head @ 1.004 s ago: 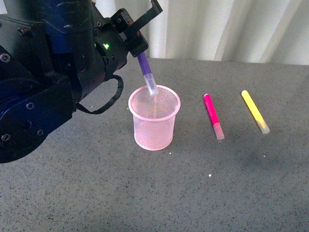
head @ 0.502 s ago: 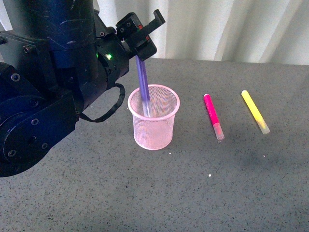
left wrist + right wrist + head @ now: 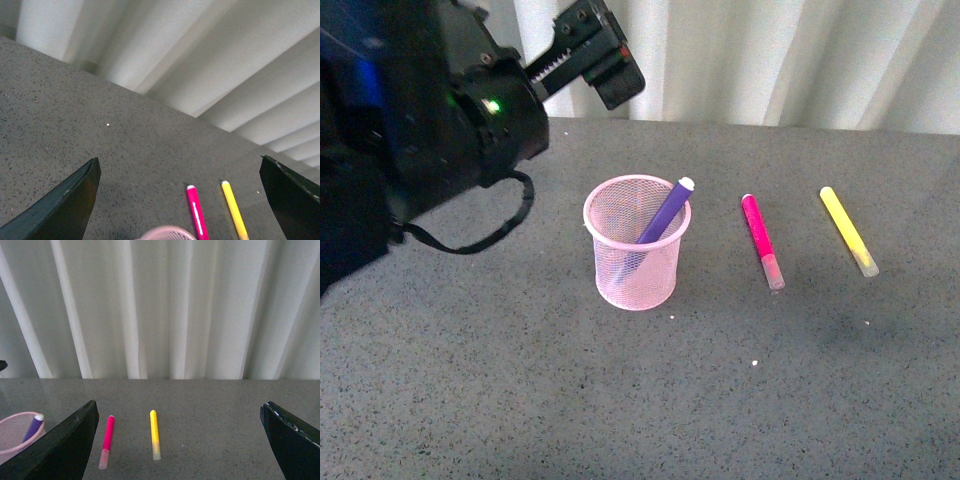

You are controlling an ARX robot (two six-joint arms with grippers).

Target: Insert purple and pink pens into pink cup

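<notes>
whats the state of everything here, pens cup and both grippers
pink cup: upright, holds one pen
purple pen: inside cup, leaning on rim
pink pen: lying flat on table, outside cup
yellow marker: lying flat on table
left gripper: open, empty
right gripper: open, empty

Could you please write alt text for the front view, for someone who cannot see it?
A purple pen leans inside a pink mesh cup on a grey table, its end poking over the rim. The pink pen and a yellow marker lie flat to the cup's right. The left gripper hovers open and empty above the cup's left.
</notes>
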